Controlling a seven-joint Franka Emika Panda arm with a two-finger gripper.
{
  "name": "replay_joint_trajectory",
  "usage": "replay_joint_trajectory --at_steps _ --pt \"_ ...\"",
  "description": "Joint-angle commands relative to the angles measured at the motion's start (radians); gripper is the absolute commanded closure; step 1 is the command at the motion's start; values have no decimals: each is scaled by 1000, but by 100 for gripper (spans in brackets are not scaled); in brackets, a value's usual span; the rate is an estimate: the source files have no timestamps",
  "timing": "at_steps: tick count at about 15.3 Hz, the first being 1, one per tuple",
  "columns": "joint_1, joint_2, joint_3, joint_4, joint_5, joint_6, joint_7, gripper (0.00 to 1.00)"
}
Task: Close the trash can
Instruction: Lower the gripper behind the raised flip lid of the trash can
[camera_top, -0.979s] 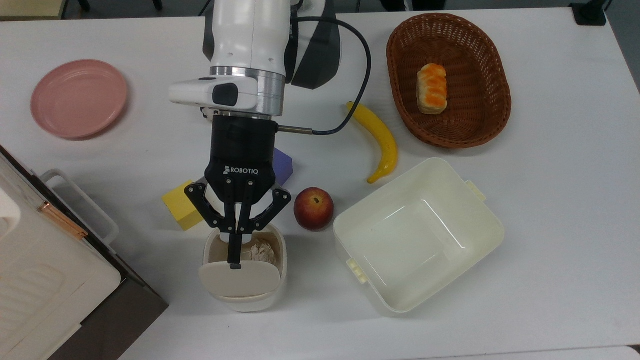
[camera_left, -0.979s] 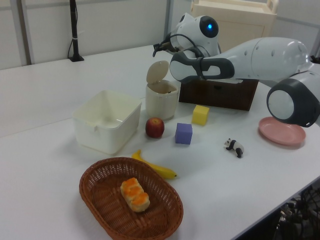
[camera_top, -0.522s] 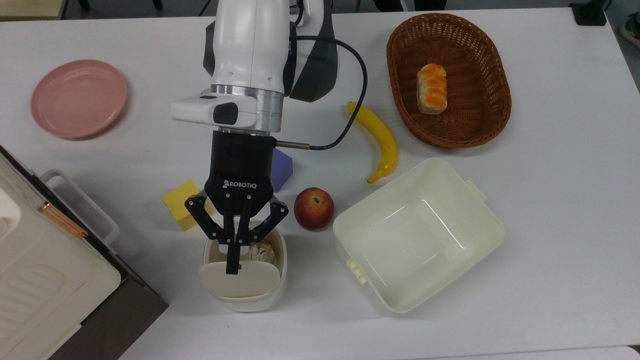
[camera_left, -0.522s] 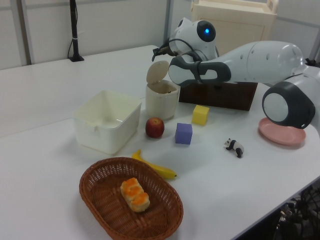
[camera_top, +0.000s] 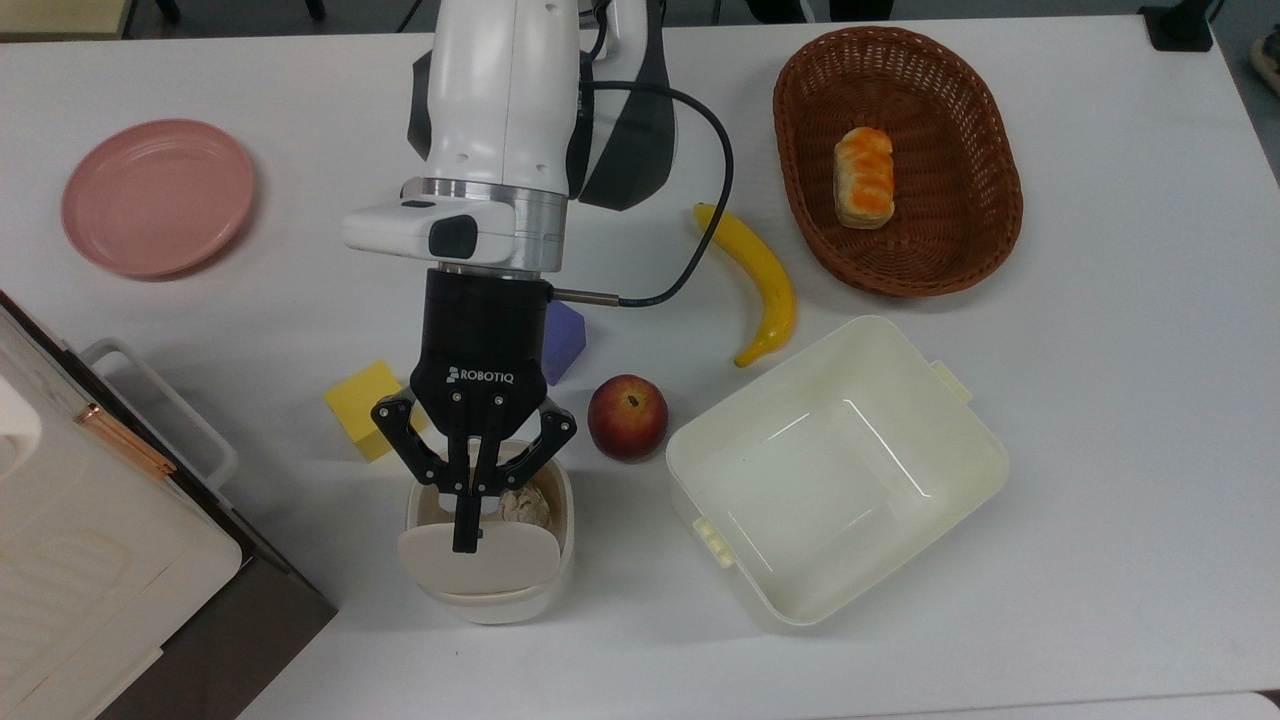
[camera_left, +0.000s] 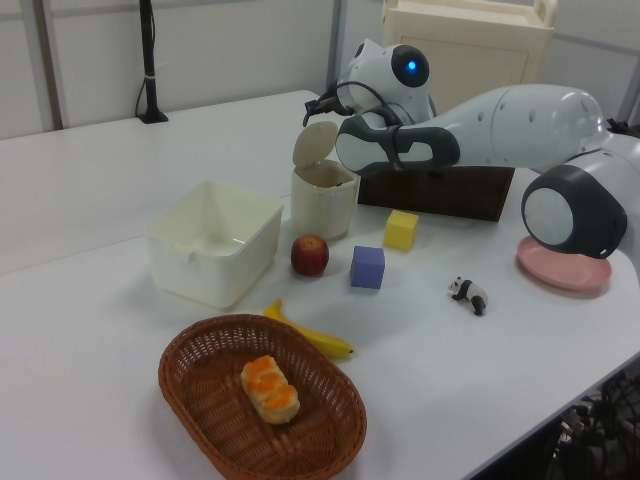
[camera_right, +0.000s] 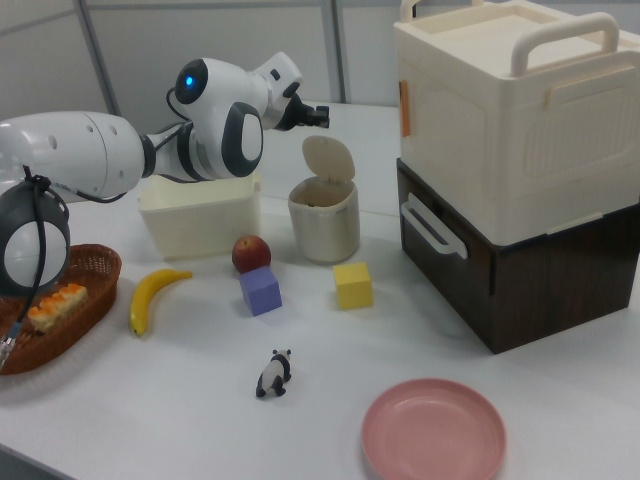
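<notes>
The trash can (camera_top: 500, 598) is a small cream-white bin near the front of the table, and its beige lid (camera_top: 500, 565) stands raised on its hinge. Crumpled paper (camera_top: 525, 505) lies inside. My gripper (camera_top: 464, 545) is shut with nothing held, and it reaches over the bin's mouth with its tips at the lid's top edge. The left view shows the gripper (camera_left: 313, 99) just above the raised lid (camera_left: 315, 145) of the trash can (camera_left: 323, 200). In the right view the gripper (camera_right: 320, 115) hovers over the lid (camera_right: 328, 158). Contact cannot be told.
A yellow cube (camera_top: 362, 408), a purple cube (camera_top: 565, 335) and an apple (camera_top: 627, 416) lie close behind the bin. A larger lidless cream tub (camera_top: 960, 500) stands at the top view's right, with a banana (camera_top: 760, 280) and a wicker basket (camera_top: 990, 190) beyond. Stacked boxes (camera_top: 100, 560) fill the top view's lower left.
My gripper has slid a little toward the top view's bottom, so its tips reach further over the bin to the lid's edge. The lid stays raised.
</notes>
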Motion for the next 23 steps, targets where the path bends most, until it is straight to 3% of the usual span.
replay_joint_trajectory --at_steps 1,7,11,23 --pt "17 5 -23 -19 -31 18 5 99" --pt "18 -36 -23 -62 -48 17 5 99" --pt "24 -91 -18 -141 -63 17 5 99" --pt "23 -96 -18 -204 -63 14 -10 99"
